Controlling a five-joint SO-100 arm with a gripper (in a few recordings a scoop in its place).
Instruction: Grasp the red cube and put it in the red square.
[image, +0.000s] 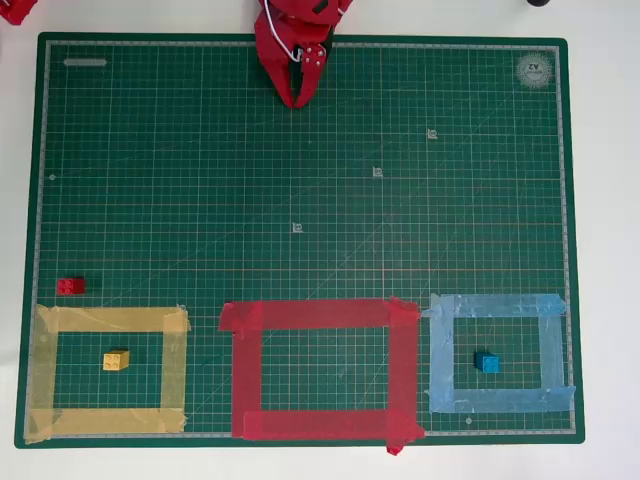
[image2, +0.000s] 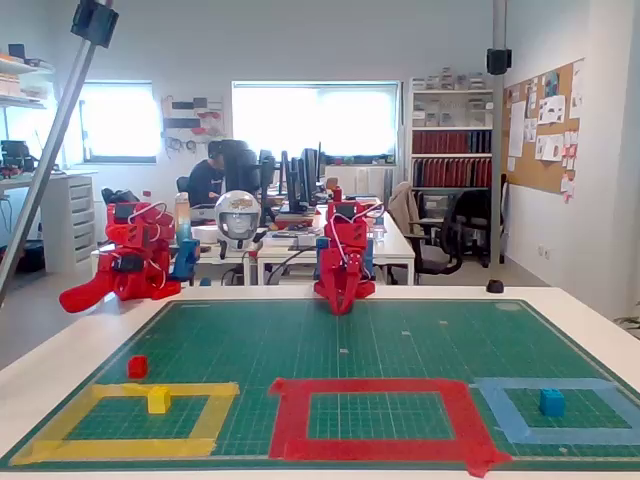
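Note:
The red cube (image: 70, 286) (image2: 137, 367) lies on the green mat near its left edge, just outside the yellow tape outline. The red square (image: 243, 370) (image2: 290, 418), a wide red tape outline, sits at the mat's near middle with nothing inside it. My red gripper (image: 298, 100) (image2: 341, 307) rests folded at the far middle edge of the mat, tips pointing down at the mat, far from the cube. Its fingers look pressed together with nothing between them.
A yellow tape outline (image: 45, 370) (image2: 215, 418) at left holds a yellow block (image: 116, 360) (image2: 158, 400). A light blue tape outline (image: 440, 355) (image2: 505, 412) at right holds a blue block (image: 487, 363) (image2: 551, 402). A person sits at desks behind the table.

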